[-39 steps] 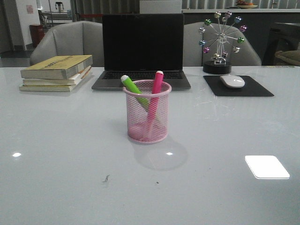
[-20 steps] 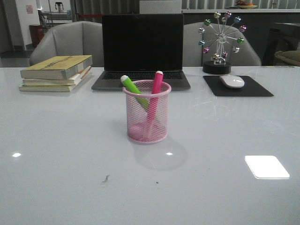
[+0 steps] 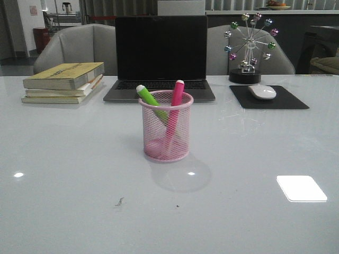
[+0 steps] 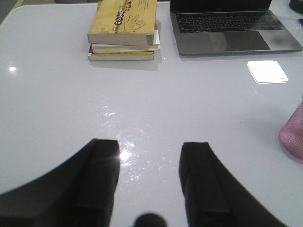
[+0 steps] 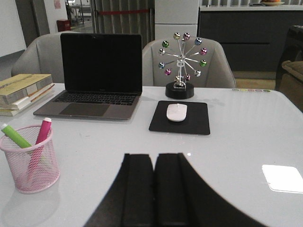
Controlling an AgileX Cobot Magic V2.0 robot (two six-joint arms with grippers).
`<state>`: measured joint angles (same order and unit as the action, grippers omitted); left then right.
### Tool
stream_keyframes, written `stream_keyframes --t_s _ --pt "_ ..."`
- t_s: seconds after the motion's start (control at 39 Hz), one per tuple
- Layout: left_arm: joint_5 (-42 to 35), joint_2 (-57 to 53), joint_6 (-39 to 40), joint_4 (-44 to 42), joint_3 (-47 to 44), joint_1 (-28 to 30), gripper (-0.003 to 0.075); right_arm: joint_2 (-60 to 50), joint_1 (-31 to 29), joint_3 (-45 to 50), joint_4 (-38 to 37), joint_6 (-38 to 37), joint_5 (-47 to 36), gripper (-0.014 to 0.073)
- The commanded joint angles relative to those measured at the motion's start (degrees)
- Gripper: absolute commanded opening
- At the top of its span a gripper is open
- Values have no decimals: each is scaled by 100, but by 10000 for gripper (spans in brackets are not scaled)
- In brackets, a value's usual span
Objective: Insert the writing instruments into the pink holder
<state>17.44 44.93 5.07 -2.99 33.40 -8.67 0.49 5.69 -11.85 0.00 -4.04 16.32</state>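
The pink holder (image 3: 166, 127) stands upright mid-table, in front of the laptop. Both writing instruments lean inside it: a green marker (image 3: 149, 98) tilted left and a pink marker (image 3: 176, 100) tilted right, pale caps above the rim. The right wrist view shows the pink holder (image 5: 29, 161) with the green marker (image 5: 15, 136) and pink marker (image 5: 41, 135) in it. My right gripper (image 5: 154, 158) is shut, empty, well clear of the holder. My left gripper (image 4: 149, 146) is open over bare table with nothing between its fingers; an edge of the holder (image 4: 293, 135) shows beside it. Neither gripper appears in the front view.
A black laptop (image 3: 160, 58) sits behind the holder. A stack of books (image 3: 64, 82) lies at the back left. A white mouse (image 3: 262, 92) rests on a black pad (image 3: 269, 97) at the back right, beside a ferris-wheel ornament (image 3: 247, 47).
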Motion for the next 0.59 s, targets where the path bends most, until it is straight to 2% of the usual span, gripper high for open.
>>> stream_keyframes --t_s 0.0,0.13,0.33,0.56 --pt "-485 -41 35 31 168 8 363 -227 -1 185 0 64 -733 22" --pt "-485 -41 35 31 158 8 363 -215 -1 628 0 64 -1071 22" --pt "-485 -41 35 31 158 8 363 -215 -7 1389 -46 64 -2063 22" --pt "-491 -41 35 31 158 8 363 -215 -18 1364 -115 64 -1671 22"
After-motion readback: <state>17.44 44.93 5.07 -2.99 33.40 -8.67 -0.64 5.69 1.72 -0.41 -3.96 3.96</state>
